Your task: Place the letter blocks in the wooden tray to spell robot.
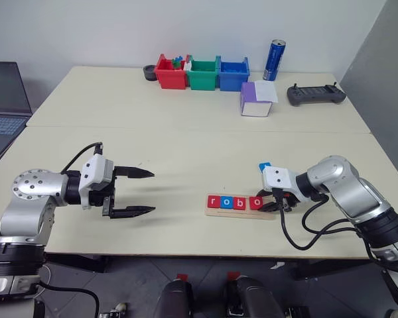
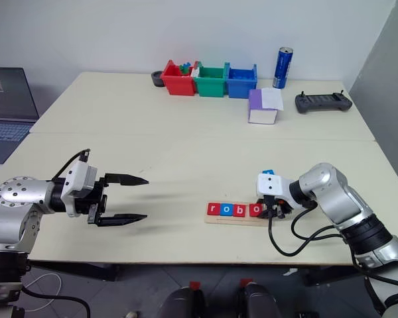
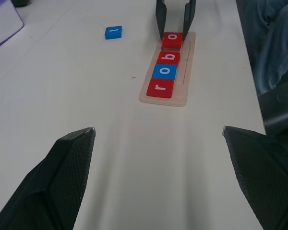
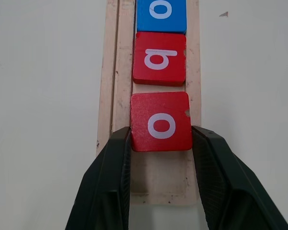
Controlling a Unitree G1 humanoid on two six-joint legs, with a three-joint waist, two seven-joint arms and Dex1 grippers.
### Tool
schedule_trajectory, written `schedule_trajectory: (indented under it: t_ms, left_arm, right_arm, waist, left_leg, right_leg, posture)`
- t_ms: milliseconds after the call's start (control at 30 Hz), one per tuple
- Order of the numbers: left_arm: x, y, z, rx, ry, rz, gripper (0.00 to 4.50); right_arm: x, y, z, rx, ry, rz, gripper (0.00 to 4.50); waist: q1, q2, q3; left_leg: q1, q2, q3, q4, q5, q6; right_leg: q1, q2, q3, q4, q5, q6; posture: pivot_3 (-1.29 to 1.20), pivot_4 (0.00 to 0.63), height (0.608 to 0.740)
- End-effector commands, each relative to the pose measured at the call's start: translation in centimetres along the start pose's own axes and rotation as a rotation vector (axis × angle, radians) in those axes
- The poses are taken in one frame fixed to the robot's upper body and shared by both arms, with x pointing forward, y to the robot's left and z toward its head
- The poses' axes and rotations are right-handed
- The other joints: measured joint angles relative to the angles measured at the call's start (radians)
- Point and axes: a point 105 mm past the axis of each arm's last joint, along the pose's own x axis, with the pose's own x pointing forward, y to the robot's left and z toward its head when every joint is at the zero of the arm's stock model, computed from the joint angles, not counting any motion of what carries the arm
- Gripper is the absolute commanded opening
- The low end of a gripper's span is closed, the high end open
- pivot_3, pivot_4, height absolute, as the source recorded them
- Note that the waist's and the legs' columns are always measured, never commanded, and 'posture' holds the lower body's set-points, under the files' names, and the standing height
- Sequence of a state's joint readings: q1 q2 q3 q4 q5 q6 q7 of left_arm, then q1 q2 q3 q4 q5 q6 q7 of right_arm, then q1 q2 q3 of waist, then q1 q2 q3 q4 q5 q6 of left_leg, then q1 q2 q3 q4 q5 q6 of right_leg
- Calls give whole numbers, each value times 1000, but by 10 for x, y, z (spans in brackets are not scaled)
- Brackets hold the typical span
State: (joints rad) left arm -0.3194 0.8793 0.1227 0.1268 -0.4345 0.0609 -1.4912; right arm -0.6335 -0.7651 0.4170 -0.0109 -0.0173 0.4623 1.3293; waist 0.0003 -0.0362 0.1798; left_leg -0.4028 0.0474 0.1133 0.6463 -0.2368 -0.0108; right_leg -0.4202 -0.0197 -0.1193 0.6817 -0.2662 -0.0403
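The wooden tray is seen lying on the desk, with four letter blocks set in it in a row: red, blue, red, red. The right claw is lowered at the tray's end, just beside the last red block, its fingers closed against that block. A small blue piece is seen just behind the right claw. The left claw is held well apart from the tray, above the bare desk, its fingers spread wide and pointed toward the right claw. Far beyond both claws, three bins, a can, a box and a controller are lined along the desk's back.
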Motion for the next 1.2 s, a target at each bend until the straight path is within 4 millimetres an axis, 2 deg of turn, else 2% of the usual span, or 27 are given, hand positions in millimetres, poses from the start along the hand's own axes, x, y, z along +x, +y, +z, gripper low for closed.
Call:
schedule_trajectory:
  t_ms: [33,400,800,1000,1100,1200]
  left_arm:
    - [-8,3,11,40,-6,29,4500]
    - [-12,3,10,41,6,39,4500]
    - [-11,3,9,42,7,44,4500]
    - [-12,5,9,42,9,48,4500]
    - [-12,6,9,44,9,49,4500]
    - [-12,7,10,47,8,49,4500]
  right_arm:
    - [1,-3,7,-39,-6,-1,1459]
    - [9,-8,15,-44,-17,-3,1459]
    - [9,-5,16,-57,-21,14,1459]
    - [4,-6,20,-47,-38,12,3553]
    - [-9,-13,30,-52,-80,-24,4483]
    - [-24,-20,38,-40,-126,-63,4483]
  waist:
    - [0,0,0]
    - [-2,0,0]
    - [-2,0,0]
    - [-2,0,0]
    - [-2,0,0]
    - [-2,0,0]
  left_leg:
    - [0,0,0,0,0,0]
    - [0,0,0,0,0,0]
    - [1,0,0,0,0,0]
    - [1,0,0,0,0,0]
    - [0,0,0,0,0,0]
    - [0,0,0,0,0,0]
  right_leg:
    - [0,0,0,0,0,0]
    - [0,0,0,0,0,0]
    - [0,0,0,1,0,0]
    - [0,0,0,0,0,0]
    - [0,0,0,0,0,0]
    - [0,0,0,1,0,0]
  posture:
    - [0,150,740]
    - [0,150,740]
    - [0,150,740]
    - [0,150,740]
    - [0,150,740]
    - [0,150,740]
